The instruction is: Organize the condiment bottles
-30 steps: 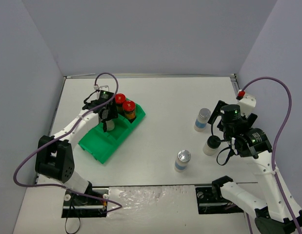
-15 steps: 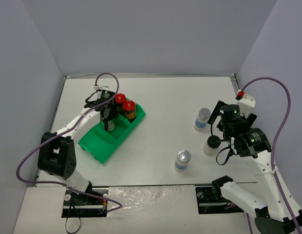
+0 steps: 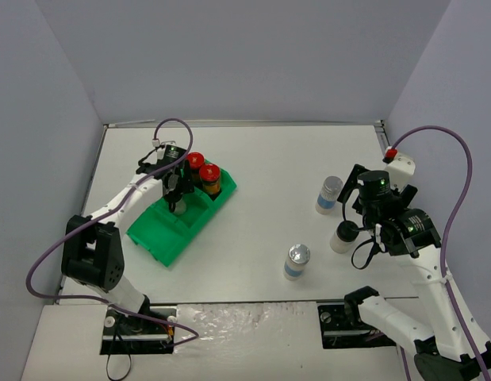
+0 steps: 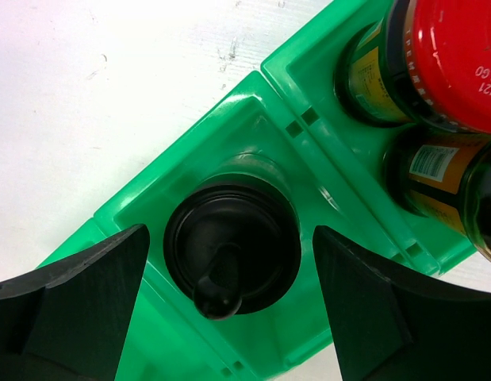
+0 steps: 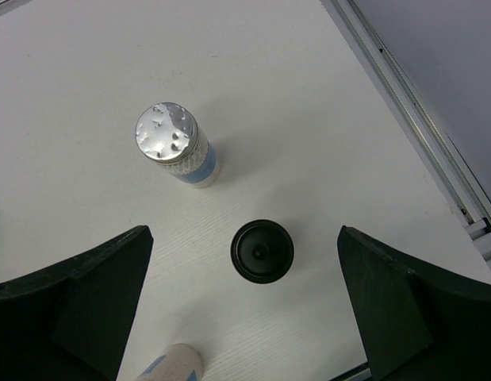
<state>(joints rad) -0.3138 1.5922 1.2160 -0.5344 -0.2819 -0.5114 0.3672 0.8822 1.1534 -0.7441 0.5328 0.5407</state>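
Left gripper (image 4: 229, 298) released, fingers spread either side of a black-capped jar (image 4: 232, 248), clear of it. Jar upright in the middle compartment of the green tray (image 4: 253, 99). Two red-capped jars (image 4: 455, 55) side by side in the next compartment. Right gripper (image 5: 245, 309) wide open above another black-capped jar (image 5: 262, 251) on the table (image 5: 86, 79). One silver-capped jar (image 5: 175, 143) near it, a second silver-capped jar (image 3: 297, 260) further off.

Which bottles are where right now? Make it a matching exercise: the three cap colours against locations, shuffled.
Column 1
1. red-capped jars
2. silver-capped jars
3. black-capped jars

Column 2
A. one in the green tray's middle compartment, one standing on the table
B. both in the tray's far end compartment
C. both standing on the table

Pairs: 1-B, 2-C, 3-A
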